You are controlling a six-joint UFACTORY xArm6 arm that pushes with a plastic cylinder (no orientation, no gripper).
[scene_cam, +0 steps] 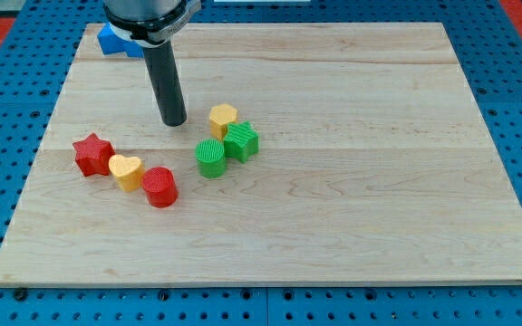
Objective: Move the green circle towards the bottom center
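Lying flat across the view: pale wooden counter [352, 199] on blue pegboard [515, 109]. Hanging over it, my dark rod with its tip [174, 122] just up-left of the green ribbed circle block [210, 157], apart from it; no fingers on this rod. Sitting near centre, touching the green star block [240, 141], below the yellow hexagon block [223, 116]. Resting at left: red star [91, 154], yellow heart [125, 171], red cylinder [160, 186]. Peeking out at top left: blue block [116, 40].

The blue block [116, 41] at the upper left of the frame is largely hidden behind the rod; its shape cannot be determined. The arm is cut off by the top edge.
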